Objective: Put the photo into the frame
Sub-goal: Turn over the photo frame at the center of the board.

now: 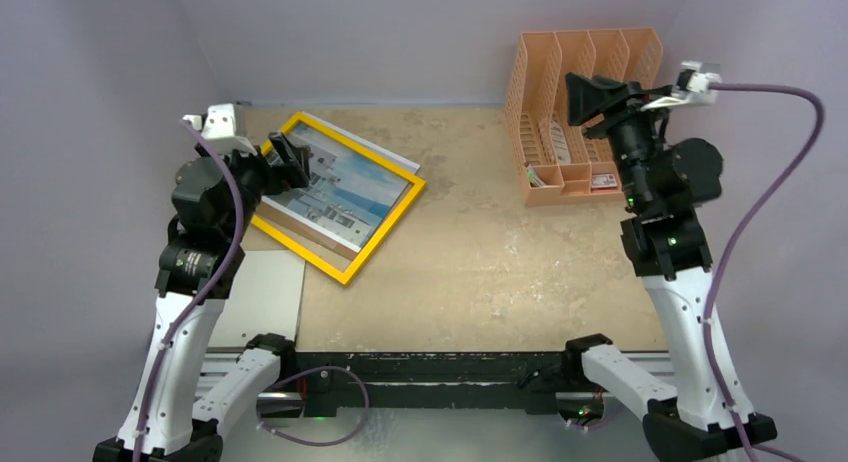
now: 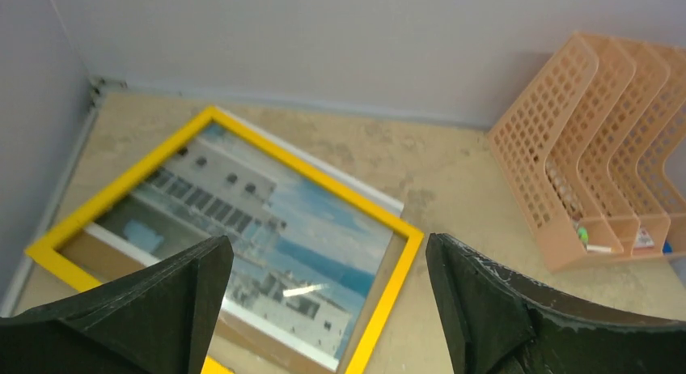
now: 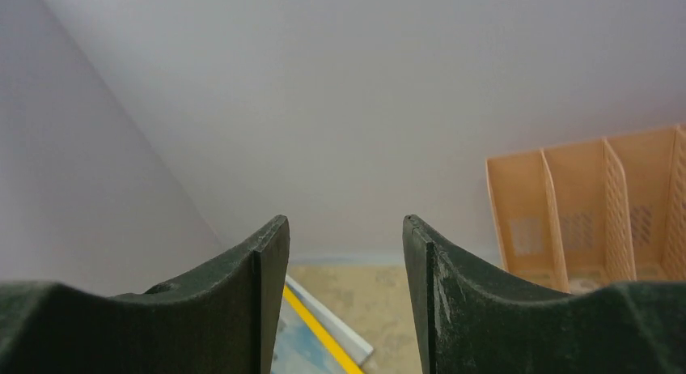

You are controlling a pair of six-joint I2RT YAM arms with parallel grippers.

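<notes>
The frame looks like smooth yellow paint, and the photo inside is glossy, with a glare streak. The surface is matt, mottled board, kinda rough. The file rack, upper right, is peach plastic lattice. The fingers are matt black and grainy.

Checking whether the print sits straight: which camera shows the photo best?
Left wrist: the photo appears close and large, lying within the yellow frame. Top external shows it smaller, one end hidden; right wrist catches only a blue sliver.
</notes>
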